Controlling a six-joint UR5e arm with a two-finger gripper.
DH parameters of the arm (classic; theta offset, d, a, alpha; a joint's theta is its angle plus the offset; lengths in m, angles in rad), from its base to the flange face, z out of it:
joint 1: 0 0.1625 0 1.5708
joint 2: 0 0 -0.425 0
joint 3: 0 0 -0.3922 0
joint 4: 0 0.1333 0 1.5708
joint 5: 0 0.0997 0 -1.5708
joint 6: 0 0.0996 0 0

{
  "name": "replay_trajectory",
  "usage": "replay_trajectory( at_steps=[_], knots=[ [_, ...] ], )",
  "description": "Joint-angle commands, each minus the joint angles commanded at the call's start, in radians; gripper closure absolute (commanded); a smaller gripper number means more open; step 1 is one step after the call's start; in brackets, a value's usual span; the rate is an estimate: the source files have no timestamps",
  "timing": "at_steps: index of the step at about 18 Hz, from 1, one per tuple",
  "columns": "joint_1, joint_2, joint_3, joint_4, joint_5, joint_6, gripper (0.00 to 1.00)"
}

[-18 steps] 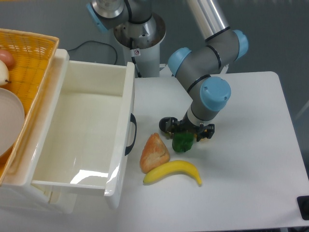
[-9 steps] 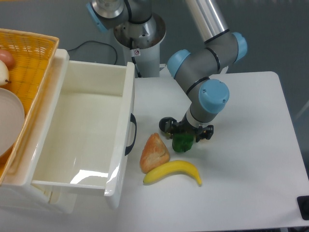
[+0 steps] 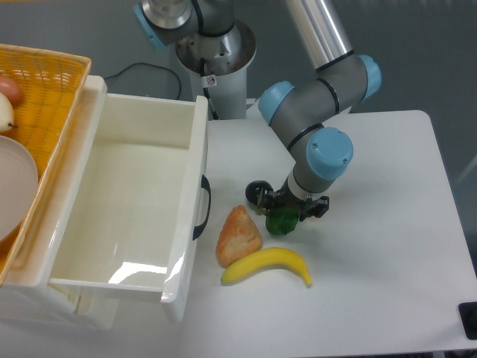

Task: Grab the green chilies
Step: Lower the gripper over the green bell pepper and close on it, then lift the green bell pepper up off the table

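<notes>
From the fixed camera, the green chilies [image 3: 282, 221] look light, hard and glossy, likely slippery; best gripped across the lobed flanks. It sits on the table [image 3: 387, 224], at twelve o'clock of the banana [image 3: 267, 265], directly beneath the gripper [image 3: 285, 214], whose jaws seem to straddle it; pinching or not, I cannot tell.

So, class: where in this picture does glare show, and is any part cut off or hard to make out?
Fixed camera: bright glare patches on the white drawer's floor and front wall; soft shadows under the banana; the green chilies sit dark beneath the gripper, their outline partly hidden; the basket is cut by the left edge.
</notes>
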Motion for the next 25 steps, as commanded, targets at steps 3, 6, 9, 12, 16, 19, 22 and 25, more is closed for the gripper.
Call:
replay_trajectory(
  at_steps=[3,6,9,12,16,19,22,25],
  knots=[
    [0.0,0.003,0.003,0.0,0.0,0.002,0.52],
    [-0.002,0.006,0.011,0.0,0.009,0.003,0.64],
    [-0.002,0.009,0.049,-0.002,0.015,0.003,0.65],
    [-0.003,0.014,0.093,-0.003,0.032,0.015,0.65],
    [-0.017,0.015,0.173,-0.014,0.101,0.081,0.65],
    [-0.014,0.026,0.213,-0.018,0.103,0.083,0.64],
    [-0.009,0.028,0.239,-0.031,0.1,0.098,0.64],
    [-0.002,0.032,0.238,-0.078,0.104,0.228,0.64]
  ],
)
